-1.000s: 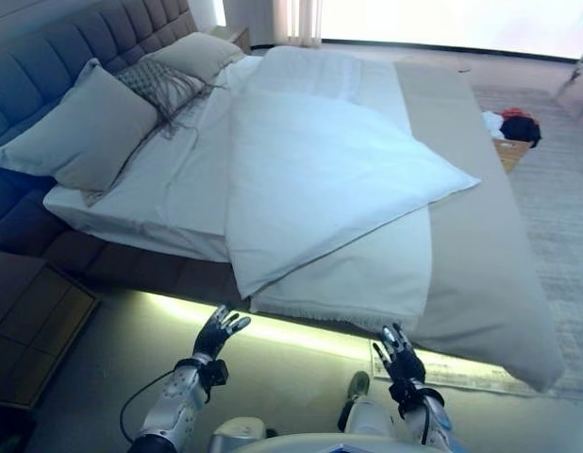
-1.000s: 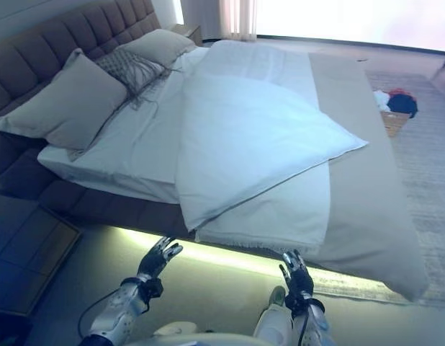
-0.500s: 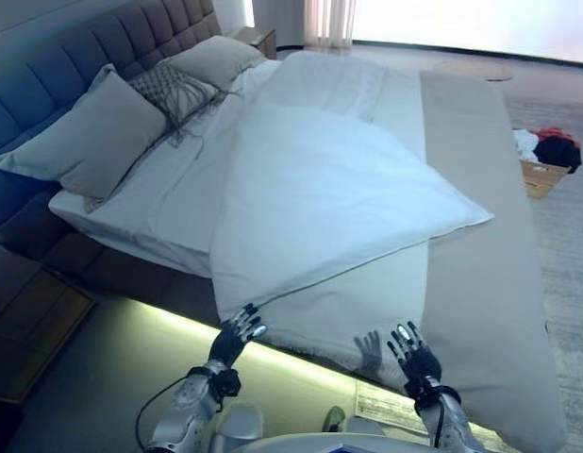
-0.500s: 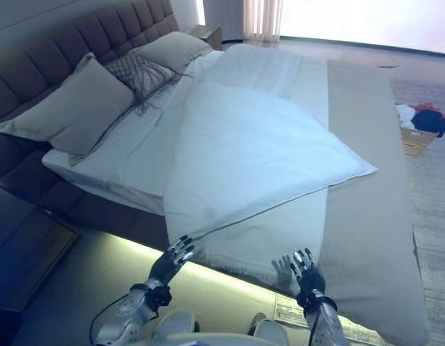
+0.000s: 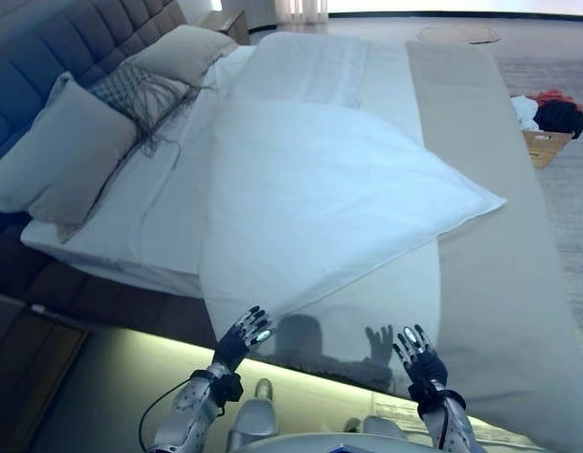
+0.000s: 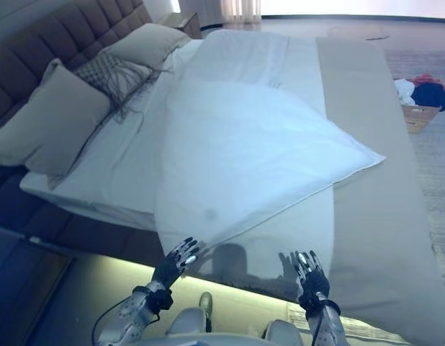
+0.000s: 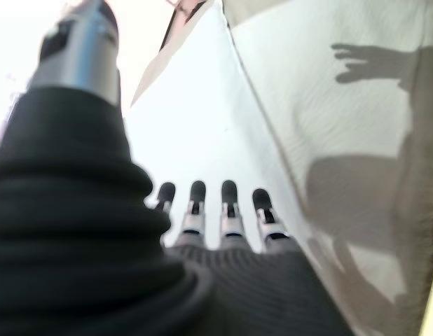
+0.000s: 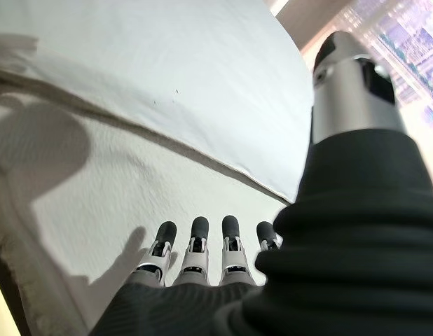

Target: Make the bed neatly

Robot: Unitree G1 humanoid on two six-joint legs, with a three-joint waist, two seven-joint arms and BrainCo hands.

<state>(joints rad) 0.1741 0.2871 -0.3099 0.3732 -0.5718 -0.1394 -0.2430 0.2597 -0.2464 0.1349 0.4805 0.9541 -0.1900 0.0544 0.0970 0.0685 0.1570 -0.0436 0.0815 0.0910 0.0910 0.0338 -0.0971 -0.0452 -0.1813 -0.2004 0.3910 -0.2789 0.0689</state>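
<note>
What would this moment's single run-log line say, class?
left hand: open, at folded duvet near edge | right hand: open, over white blanket | nothing gripped | pillows at headboard

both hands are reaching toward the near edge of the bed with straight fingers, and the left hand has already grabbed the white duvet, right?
Not quite. The left hand holds nothing: the left wrist view shows its fingers straight, short of the white duvet. The right hand is open too.

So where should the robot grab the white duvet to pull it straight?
Probably its near corner, coming from the bedside where the left hand hovers with straight fingers. The duvet lies skewed, and that corner droops over the edge.
</note>
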